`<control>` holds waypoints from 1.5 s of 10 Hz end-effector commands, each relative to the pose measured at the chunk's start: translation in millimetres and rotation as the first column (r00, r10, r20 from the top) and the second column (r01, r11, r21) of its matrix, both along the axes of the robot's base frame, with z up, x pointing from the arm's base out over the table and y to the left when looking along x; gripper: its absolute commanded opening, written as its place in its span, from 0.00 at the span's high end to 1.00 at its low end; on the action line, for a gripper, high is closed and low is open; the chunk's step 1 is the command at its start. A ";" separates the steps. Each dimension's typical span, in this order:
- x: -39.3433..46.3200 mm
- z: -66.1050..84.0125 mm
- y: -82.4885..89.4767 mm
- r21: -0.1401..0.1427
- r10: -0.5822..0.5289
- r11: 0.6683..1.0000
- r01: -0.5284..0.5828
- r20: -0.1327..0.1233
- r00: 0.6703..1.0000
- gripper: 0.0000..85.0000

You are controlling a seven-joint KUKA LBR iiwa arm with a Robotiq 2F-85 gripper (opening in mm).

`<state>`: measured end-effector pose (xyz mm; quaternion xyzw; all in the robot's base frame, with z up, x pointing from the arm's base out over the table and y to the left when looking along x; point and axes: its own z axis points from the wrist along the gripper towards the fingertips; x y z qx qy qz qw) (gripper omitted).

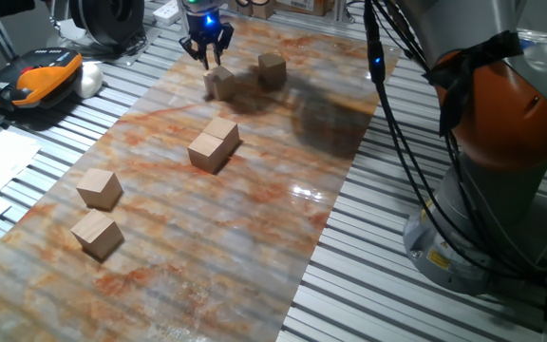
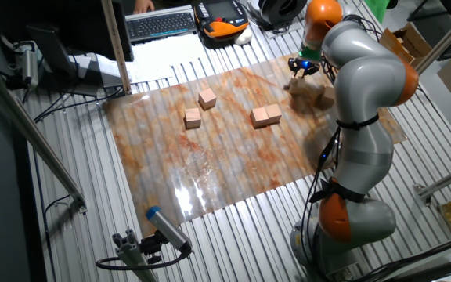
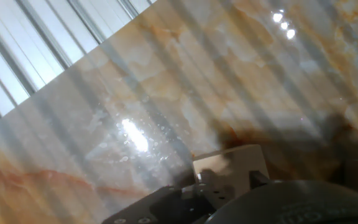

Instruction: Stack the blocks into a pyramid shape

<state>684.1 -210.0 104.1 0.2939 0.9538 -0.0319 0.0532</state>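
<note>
Several tan wooden blocks lie singly on the marbled mat (image 1: 254,218), and no pyramid shape shows in any view. My gripper (image 1: 207,59) (image 2: 301,69) hangs open at the far end of the mat, just above one block (image 1: 219,83) with nothing between its fingers. The hand view shows that block (image 3: 229,165) low in the frame, partly hidden by the hand's dark body. Another block (image 1: 272,68) sits a little to its right. Two blocks (image 1: 214,144) (image 2: 265,116) touch side by side at mid-mat. Two more (image 1: 99,187) (image 1: 97,234) lie apart at the near left.
The mat lies on a slatted metal table (image 1: 368,285). An orange-and-black device (image 1: 41,76) and a white object (image 1: 90,81) sit beyond the mat's left edge. A keyboard (image 2: 159,23) lies at the back. The arm's base and cables (image 1: 482,190) fill the right side.
</note>
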 end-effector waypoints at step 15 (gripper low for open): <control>-0.2 -12.0 -7.6 -0.085 0.195 0.978 -0.190 0.055 0.979 0.20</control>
